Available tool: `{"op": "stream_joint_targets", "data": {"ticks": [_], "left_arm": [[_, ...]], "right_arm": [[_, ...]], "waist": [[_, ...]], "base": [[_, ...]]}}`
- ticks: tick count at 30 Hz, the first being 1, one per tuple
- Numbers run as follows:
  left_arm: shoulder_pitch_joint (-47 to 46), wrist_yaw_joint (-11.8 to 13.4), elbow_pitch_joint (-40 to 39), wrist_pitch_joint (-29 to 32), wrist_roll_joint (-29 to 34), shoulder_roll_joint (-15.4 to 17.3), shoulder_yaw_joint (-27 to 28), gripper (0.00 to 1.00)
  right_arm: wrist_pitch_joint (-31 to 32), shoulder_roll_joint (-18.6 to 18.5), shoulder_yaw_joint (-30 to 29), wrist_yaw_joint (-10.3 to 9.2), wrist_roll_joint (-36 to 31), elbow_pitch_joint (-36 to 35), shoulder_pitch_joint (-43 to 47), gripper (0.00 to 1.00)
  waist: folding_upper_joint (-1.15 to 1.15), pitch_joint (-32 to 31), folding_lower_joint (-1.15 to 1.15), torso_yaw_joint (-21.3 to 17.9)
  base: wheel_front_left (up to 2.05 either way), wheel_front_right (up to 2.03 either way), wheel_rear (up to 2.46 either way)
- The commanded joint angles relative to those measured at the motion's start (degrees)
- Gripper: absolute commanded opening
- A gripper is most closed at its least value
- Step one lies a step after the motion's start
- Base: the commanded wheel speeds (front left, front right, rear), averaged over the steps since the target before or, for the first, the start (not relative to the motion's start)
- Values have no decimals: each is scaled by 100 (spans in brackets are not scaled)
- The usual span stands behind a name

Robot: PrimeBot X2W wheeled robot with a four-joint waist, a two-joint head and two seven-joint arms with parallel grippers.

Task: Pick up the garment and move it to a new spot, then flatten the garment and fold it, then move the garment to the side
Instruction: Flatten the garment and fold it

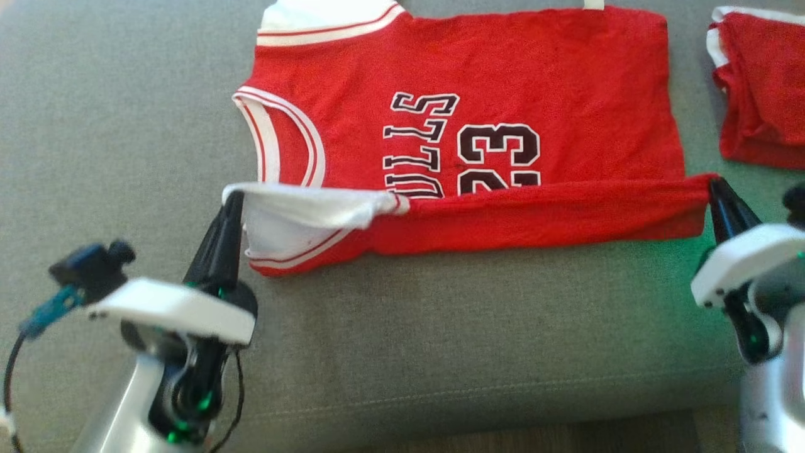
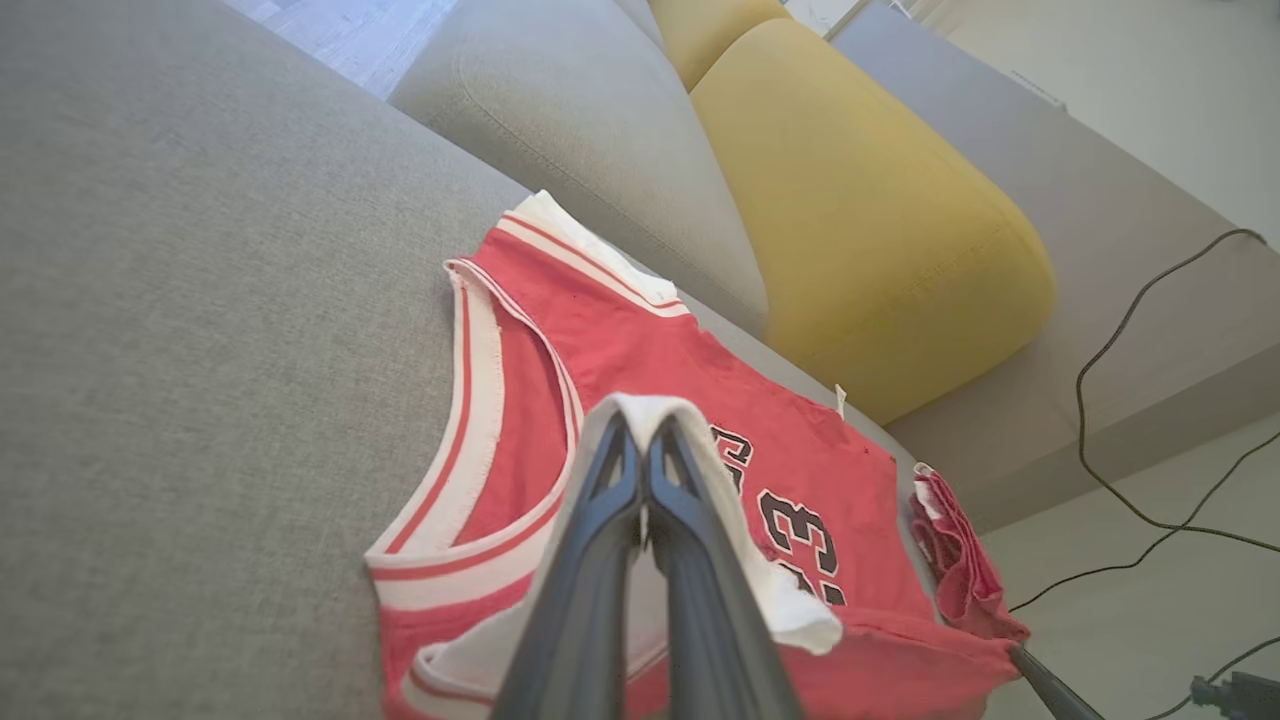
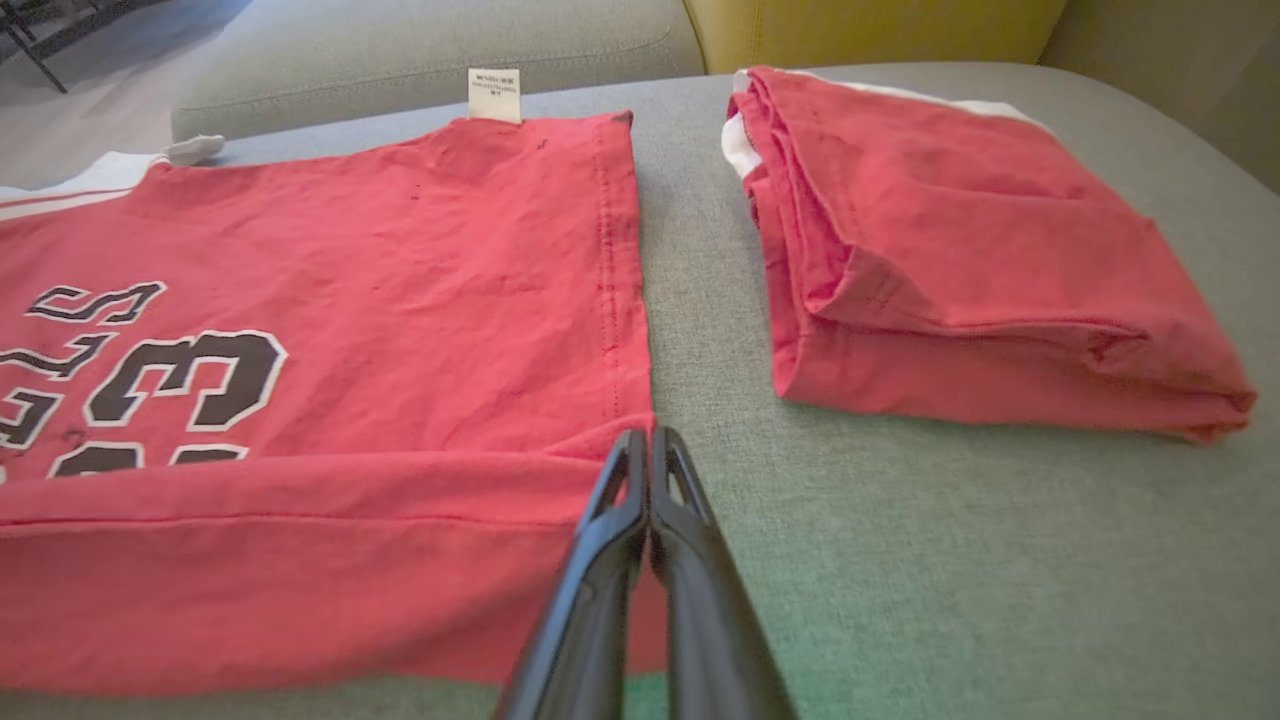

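**Head view.** The garment [image 1: 478, 119], a red jersey, lies flat on the grey sofa seat [image 1: 126, 126]. Its long axis runs left to right, with the neck end at the left. Its near edge is raised as a rolled band strung between the two grippers. The left gripper [image 1: 231, 202] is clamped on the white shoulder corner, and the right gripper [image 1: 716, 187] is clamped on the hem corner. Both forearms rise from the bottom corners, with the fingers pointing away from the robot. The flat body of the garment lies beyond the fingers, so the fold is judged to go forward, both arms together. A folded red garment [image 1: 761, 94] sits apart at the right.

**Left wrist view.** The fingers [image 2: 600, 520] are pressed together, with white cloth draped over the tips.

**Right wrist view.** The fingers [image 3: 610, 540] meet at the hem corner. The rest of the garment lies to their left.
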Motion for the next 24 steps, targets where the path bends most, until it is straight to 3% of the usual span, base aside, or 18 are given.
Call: {"op": "stream_joint_targets", "data": {"ticks": [1,8,9,10,11,13,14,16,20,24], "left_arm": [[-303,-27,-45,18,49,42,190,0],[-1230,-259,960,-106,221,-52,129,0],[-1301,-276,1075,-138,257,-57,119,0],[-1360,-298,1173,-184,301,-56,108,0],[-1400,-324,1265,-228,327,-59,103,0],[-1451,-370,1424,-317,348,-72,109,0],[-1462,-404,1489,-360,318,-101,125,22],[-1459,-493,1580,-452,274,-148,139,100],[-1343,-566,1603,-642,342,-161,155,100],[-1026,-376,1420,-805,639,-89,193,100]], "right_arm": [[6,-57,137,-2,-61,-88,-239,0],[-272,-191,255,-2,-283,811,-1046,0],[-333,-209,258,-2,-309,921,-1111,12],[-406,-228,269,-2,-336,1015,-1166,50],[-485,-240,272,-2,-349,1097,-1210,100],[-630,-255,262,-2,-378,1232,-1269,100],[-732,-258,245,-2,-399,1274,-1287,100],[-949,-258,237,-2,-427,1309,-1288,100],[-1382,-242,229,-2,-423,1185,-1183,100],[-1544,-154,260,-2,-331,925,-938,100]], "waist": [[0,82,-1,-16],[0,412,-1,-22],[0,437,-1,-18],[0,454,-1,-15],[0,466,-1,-12],[0,480,-1,-7],[0,477,-1,-4],[0,442,-1,2],[0,326,-1,3],[0,221,-1,-27]], "base": [[0,0,0],[0,0,0],[0,0,0],[0,0,0],[0,0,0],[0,0,0],[0,0,0],[0,0,0],[0,0,0],[0,0,0]]}}
